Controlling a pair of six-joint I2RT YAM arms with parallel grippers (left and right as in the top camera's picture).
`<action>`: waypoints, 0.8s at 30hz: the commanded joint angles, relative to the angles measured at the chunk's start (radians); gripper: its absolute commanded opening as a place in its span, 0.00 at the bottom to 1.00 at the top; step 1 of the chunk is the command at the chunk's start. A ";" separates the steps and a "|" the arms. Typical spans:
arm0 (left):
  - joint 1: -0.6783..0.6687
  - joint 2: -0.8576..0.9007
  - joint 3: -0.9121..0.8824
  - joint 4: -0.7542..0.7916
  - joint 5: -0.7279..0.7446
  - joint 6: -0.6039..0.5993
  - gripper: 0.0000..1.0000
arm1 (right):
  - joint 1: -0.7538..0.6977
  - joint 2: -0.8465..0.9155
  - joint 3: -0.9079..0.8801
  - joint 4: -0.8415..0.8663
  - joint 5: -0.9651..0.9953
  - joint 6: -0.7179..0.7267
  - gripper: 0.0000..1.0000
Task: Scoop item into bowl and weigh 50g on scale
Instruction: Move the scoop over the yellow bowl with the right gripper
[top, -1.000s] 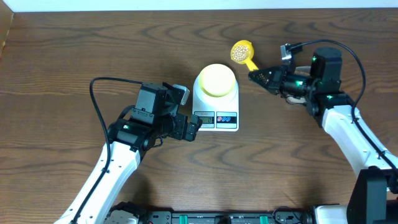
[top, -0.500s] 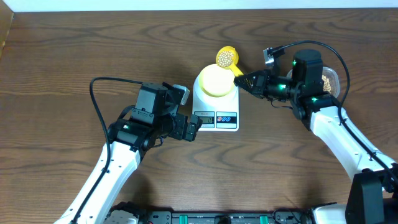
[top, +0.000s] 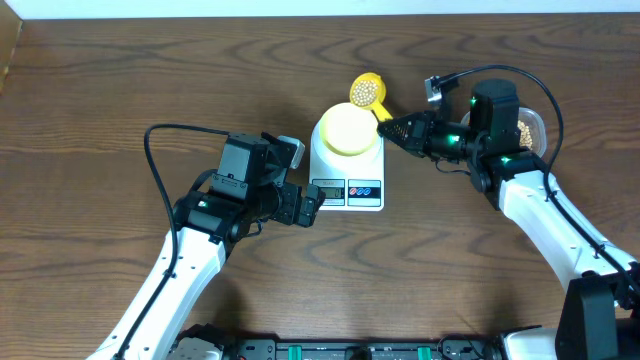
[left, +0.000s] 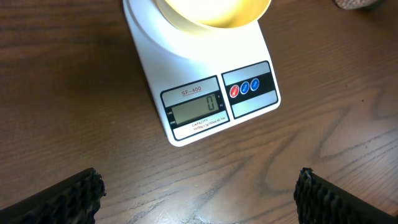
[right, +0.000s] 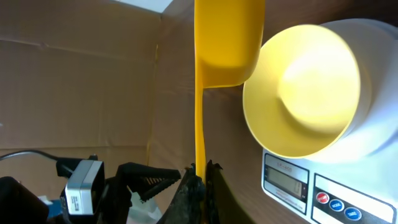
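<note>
Beans (top: 365, 91) in scoop (top: 381, 109) beyond right jaws

table (top: 120, 80): dark wood | on it: scale (top: 347, 176), clear tub (top: 541, 120)

Bowl on scale at mid-table, one arm at either side.

The white digital kitchen scale (top: 347, 168) sits on the brown wooden table (top: 120, 90), with the small round pale-yellow bowl (top: 347, 129) on its rear platform and its display at the front edge. The yellow long-handled plastic scoop (top: 367, 91) hangs at the bowl's back-right rim with tiny round tan beans (top: 364, 89) in its head; its handle runs right into the pinching right gripper (top: 390, 127). The left gripper (top: 312, 205), fingers apart, lies just beside the scale's front-left corner. A clear plastic tub (top: 535, 120) lies far right, partly behind the right arm.
</note>
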 joint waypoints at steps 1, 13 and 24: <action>-0.002 0.004 0.002 0.002 -0.010 0.003 1.00 | 0.003 0.005 0.000 0.001 0.050 -0.018 0.01; -0.002 0.004 0.002 0.002 -0.010 0.003 1.00 | -0.004 0.005 0.000 0.001 0.100 -0.035 0.01; -0.002 0.004 0.002 0.002 -0.010 0.002 1.00 | -0.005 0.005 0.000 -0.002 0.131 -0.048 0.01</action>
